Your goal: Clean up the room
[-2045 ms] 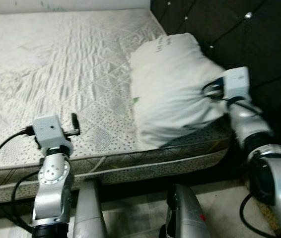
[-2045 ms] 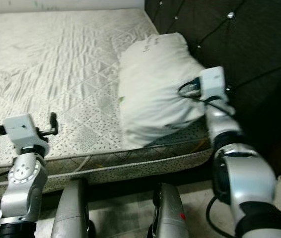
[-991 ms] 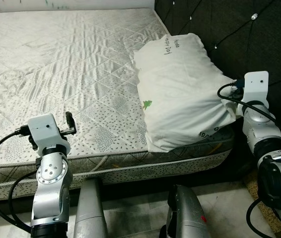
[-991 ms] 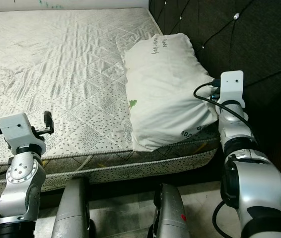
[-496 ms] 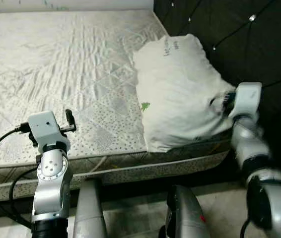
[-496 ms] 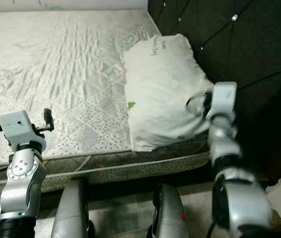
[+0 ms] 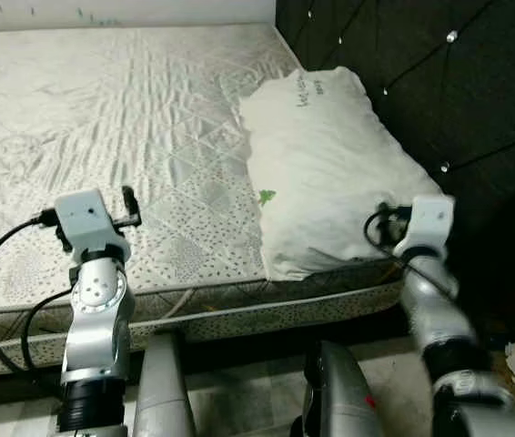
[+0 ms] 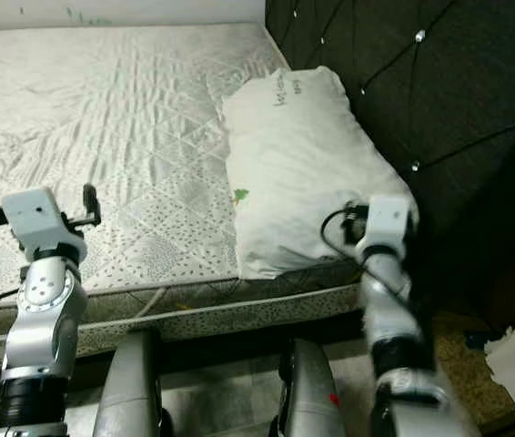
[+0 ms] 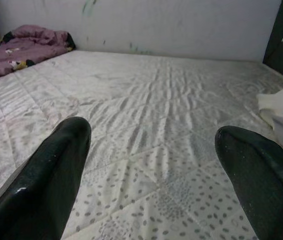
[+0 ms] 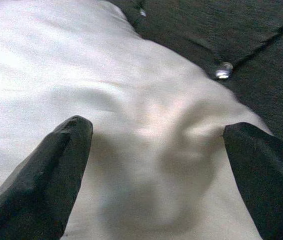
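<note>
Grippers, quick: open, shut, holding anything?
Left gripper: open, empty, above the quilted white mattress.
Right gripper: open, fingers spread at the near end of the white fabric pillow, not clamping it.

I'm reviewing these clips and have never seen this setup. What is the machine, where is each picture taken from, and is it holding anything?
This is a humanoid robot with two silver arms. Two pictures come from cameras in its head, looking down at a bare quilted mattress. The other two come from cameras on its wrists, looking out between each gripper's black fingers. A white pillow lies on the mattress beside the dark tufted headboard. The left gripper is open above the mattress, holding nothing. The right gripper is open at the pillow's near end, fingers either side of a fold, not closed on it. A purple blanket lies at the far side.
</note>
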Tool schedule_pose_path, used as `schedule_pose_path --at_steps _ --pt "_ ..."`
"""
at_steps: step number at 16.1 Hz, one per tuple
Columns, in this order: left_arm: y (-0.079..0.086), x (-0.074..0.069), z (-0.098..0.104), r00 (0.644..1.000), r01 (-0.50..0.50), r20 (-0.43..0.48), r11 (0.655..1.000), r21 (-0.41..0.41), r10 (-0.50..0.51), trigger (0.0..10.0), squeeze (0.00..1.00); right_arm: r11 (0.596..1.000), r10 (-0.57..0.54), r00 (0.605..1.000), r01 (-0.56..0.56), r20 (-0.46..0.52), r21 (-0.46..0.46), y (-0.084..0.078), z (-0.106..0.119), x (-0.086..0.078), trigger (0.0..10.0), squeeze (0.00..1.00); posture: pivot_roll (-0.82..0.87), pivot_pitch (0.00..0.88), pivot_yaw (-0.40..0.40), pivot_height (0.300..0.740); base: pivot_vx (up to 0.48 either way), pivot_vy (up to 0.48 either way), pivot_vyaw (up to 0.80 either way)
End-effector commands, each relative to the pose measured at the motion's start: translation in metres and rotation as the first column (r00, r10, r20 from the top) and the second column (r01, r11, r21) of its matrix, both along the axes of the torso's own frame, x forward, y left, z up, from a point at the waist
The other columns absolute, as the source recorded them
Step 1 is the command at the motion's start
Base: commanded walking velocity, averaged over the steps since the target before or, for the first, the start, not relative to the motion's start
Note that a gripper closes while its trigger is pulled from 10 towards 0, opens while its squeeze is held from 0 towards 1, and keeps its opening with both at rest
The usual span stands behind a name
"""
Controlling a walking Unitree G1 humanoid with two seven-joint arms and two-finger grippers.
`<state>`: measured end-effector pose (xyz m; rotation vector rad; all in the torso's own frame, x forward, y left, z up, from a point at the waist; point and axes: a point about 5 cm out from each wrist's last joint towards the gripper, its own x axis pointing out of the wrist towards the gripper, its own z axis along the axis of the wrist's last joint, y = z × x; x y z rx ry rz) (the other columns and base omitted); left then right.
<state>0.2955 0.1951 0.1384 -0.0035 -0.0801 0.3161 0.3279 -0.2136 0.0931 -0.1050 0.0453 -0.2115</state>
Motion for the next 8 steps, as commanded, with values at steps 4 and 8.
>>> schedule_pose_path --at_steps 4,8 --pt "0.004 -0.001 0.001 1.000 0.015 0.018 0.999 0.043 -0.016 10.0 0.00 0.981 0.165 0.974 -0.179 0.156 0.079 0.041 0.023 -0.012 10.0 1.00 0.07 0.000 0.003 0.556 0.000 0.000 0.00" --pt "0.005 0.000 0.004 0.999 0.038 0.029 0.996 0.077 -0.040 10.0 0.00 0.952 0.259 0.940 -0.287 0.221 0.105 0.054 0.046 -0.013 10.0 1.00 0.06 0.000 0.015 0.556 0.000 0.000 0.00"
